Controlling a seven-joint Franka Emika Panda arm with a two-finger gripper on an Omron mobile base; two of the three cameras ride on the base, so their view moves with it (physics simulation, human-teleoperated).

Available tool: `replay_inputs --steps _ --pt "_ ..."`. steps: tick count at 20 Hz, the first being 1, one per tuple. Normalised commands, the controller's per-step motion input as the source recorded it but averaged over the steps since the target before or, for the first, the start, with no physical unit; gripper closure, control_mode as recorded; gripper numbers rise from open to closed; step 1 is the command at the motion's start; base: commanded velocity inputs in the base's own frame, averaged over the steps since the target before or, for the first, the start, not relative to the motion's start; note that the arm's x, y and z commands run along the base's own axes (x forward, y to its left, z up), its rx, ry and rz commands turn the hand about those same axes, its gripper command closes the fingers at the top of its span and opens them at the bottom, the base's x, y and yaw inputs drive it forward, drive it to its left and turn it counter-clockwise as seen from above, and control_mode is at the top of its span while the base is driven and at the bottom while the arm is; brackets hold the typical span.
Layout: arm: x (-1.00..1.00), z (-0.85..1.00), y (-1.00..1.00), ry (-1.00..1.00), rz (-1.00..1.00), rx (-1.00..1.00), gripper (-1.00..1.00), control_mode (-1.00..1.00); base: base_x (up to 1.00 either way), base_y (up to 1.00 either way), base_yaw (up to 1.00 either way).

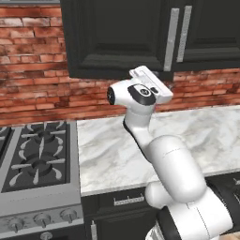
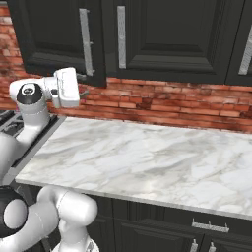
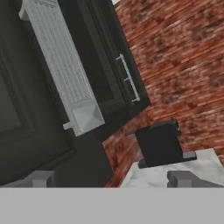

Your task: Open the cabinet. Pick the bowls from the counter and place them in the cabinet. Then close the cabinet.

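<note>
The black cabinet, one door ajar, rises just ahead of the spread, empty jaws of the gripper, and its silver handle stands above and between them. The marble counter lies beyond the right finger, carrying a small black box; no writing can be read.

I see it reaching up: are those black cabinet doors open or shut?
One is slightly open. The left cabinet door stands out from the one beside it, and the open hand sits beside a silver handle, not gripping it.
</note>
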Motion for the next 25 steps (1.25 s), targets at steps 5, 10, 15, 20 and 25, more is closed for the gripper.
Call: replay_inputs --steps 5,10,15,20,25 --pt "0.80 0.00 -0.83 -0.01 -0.05 0.02 -1.00 -1.00 0.00 0.00 0.00" --pt "0.92 0.00 -0.34 -0.04 -0.16 -0.03 -1.00 -1.00 0.00 0.00 0.00" --pt "1.00 0.00 -0.04 -0.01 -0.18 -0.09 -1.00 -1.00 0.00 0.00 0.00" --pt "1.00 0.00 0.00 -0.02 -0.04 -0.05 -1.00 -1.00 0.00 0.00 0.00" --pt "1.00 0.05 -0.21 0.00 0.18 0.00 -1.00 -1.00 0.00 0.00 0.00"
